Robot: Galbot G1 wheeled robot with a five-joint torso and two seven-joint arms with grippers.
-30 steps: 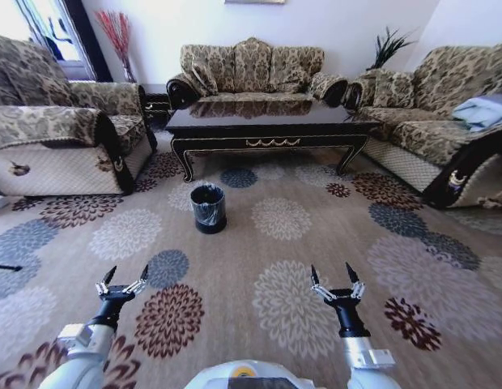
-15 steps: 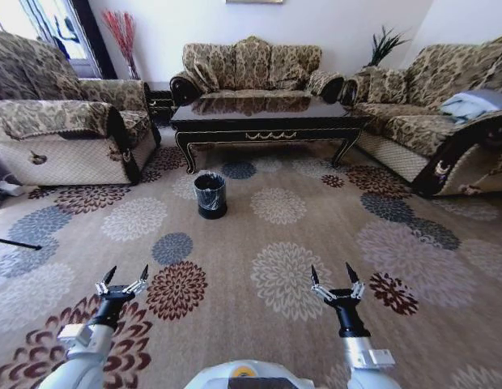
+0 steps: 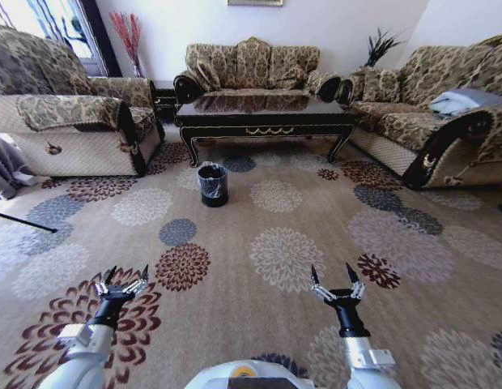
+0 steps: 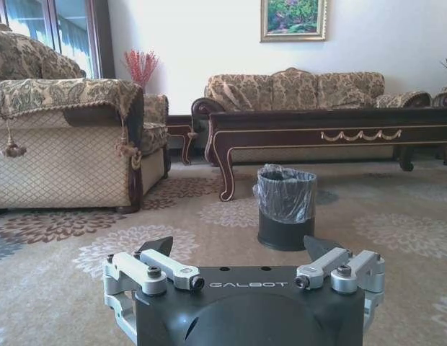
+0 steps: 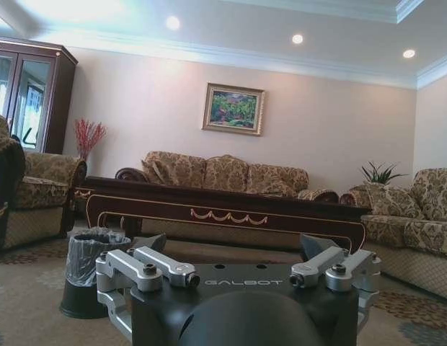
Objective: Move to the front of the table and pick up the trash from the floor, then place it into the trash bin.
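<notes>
Facing table [image 3: 265, 116], trash bin [image 3: 212, 184] on carpet before it, left tool [image 3: 121, 279] and right tool [image 3: 334, 279] spread wide, holding nothing.

I see the table [image 3: 264, 113] in glossy dark wood, the trash bin [image 3: 212, 184] lined with shiny crinkled clear plastic, and a matt patterned carpet [image 3: 267, 259].

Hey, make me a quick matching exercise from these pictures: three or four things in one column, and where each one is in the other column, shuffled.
Things:
1. trash bin
2. table
3. left gripper
4. right gripper

Places:
A. in front of the middle sofa
B. low over the carpet, robot's right side
C. on the carpet before the table's left end
D. low over the carpet, robot's left side

Pairs: 1-C, 2-A, 3-D, 4-B
</notes>
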